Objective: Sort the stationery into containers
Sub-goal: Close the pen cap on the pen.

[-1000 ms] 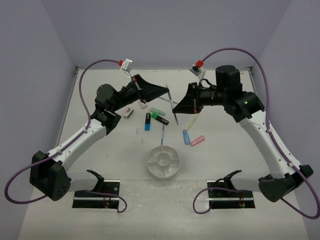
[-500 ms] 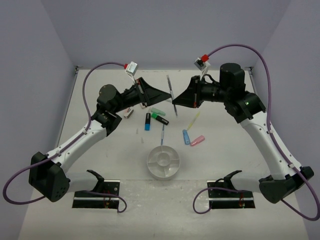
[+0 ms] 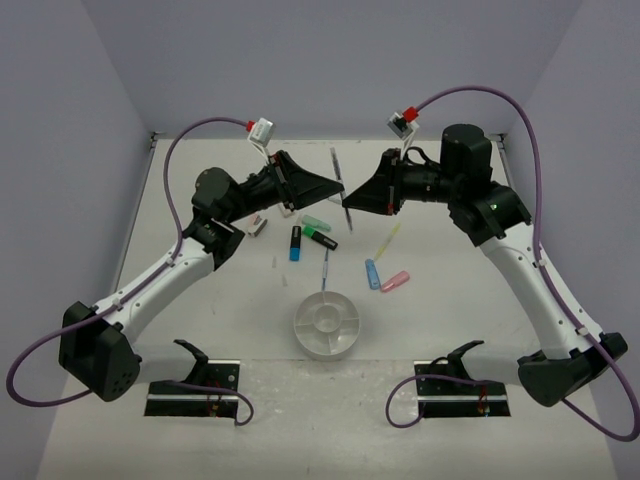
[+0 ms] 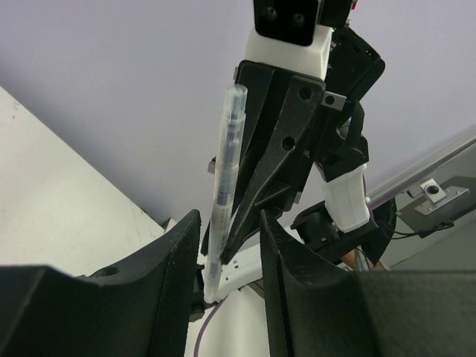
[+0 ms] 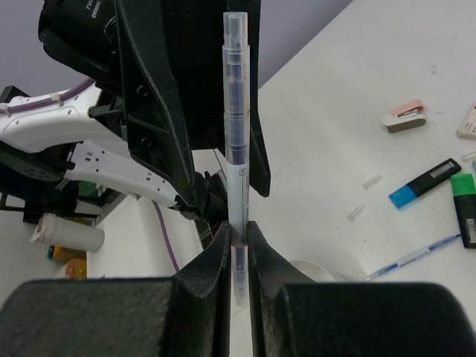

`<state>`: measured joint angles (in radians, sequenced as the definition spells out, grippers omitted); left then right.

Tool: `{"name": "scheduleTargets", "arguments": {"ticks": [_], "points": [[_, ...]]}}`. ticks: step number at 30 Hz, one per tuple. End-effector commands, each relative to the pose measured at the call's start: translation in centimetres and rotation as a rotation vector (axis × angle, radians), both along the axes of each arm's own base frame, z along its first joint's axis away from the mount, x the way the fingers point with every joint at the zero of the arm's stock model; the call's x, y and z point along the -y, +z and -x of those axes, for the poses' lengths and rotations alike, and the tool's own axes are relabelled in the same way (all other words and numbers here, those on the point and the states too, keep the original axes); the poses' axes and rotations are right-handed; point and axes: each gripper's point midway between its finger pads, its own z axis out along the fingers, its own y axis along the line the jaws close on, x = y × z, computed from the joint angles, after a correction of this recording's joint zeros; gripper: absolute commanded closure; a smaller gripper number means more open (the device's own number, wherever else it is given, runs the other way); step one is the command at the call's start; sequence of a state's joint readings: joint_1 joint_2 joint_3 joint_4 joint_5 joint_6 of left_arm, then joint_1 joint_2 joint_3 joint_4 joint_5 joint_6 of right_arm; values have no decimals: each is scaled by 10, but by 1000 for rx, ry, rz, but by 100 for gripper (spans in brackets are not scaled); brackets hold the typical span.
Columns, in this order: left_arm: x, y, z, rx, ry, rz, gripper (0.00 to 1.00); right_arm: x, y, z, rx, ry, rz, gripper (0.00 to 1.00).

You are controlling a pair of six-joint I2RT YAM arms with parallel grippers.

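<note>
The right gripper (image 5: 238, 232) is clamped on a grey pen (image 5: 236, 111). In the right wrist view its two fingers pinch the barrel low down, and the pen stands straight up the middle of the frame.

The left gripper (image 4: 229, 217) faces it from the other side. In the left wrist view its fingers are apart, one on each side of the same pen's lower end. I cannot tell whether either finger touches the barrel.

In the top view the two grippers meet nose to nose in the upper middle of the frame. The pen is a thin line between them, lifted off the table (image 3: 200, 330).

This looks like a hand-over in mid-air, with the pen's weight now on the right arm. The sorting of this pen is only partly done.

The white dish (image 3: 297, 330) sits in the lower middle of the top view, well apart from both grippers, and its sections look bare.

The rest of the stationery lies scattered between the grippers and the dish:
- a blue highlighter (image 3: 295, 243)
- a green highlighter (image 3: 316, 222)
- a blue pen (image 3: 325, 268)
- a yellow pen (image 3: 388, 238)
- a pink highlighter (image 3: 395, 281)

Next, the left arm probably needs to close its fingers on the barrel. The right arm can then open its fingers and let go of the pen.
</note>
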<state>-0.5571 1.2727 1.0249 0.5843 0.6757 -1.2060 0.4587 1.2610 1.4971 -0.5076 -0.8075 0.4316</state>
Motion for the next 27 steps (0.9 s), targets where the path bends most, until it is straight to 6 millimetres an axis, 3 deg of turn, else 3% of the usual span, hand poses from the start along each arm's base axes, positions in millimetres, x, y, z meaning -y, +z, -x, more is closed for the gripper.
{"name": "scheduleTargets", "arguments": {"ticks": [1, 5, 6, 9, 12, 14, 17, 24, 27], "points": [[-2, 33, -1, 149, 29, 54, 66, -2, 4, 11, 24, 64, -23, 100], [1, 34, -5, 157, 25, 60, 77, -3, 3, 17, 16, 96, -27, 100], [2, 32, -6, 157, 18, 60, 87, -3, 3, 18, 14, 99, -28, 100], [4, 34, -2, 174, -8, 70, 99, -3, 3, 17, 14, 95, -28, 100], [4, 37, 3, 195, -31, 78, 100, -4, 6, 16, 16, 99, -37, 99], [3, 36, 5, 199, -34, 80, 100, -6, 8, 15, 13, 103, -48, 86], [1, 38, 6, 205, -25, 88, 100, -10, 13, 13, 4, 123, -75, 75], [0, 42, 4, 214, -8, 101, 100, -18, 21, 11, -9, 153, -104, 74], [0, 44, 3, 218, -5, 98, 100, -20, 20, 10, -12, 154, -105, 88]]}}
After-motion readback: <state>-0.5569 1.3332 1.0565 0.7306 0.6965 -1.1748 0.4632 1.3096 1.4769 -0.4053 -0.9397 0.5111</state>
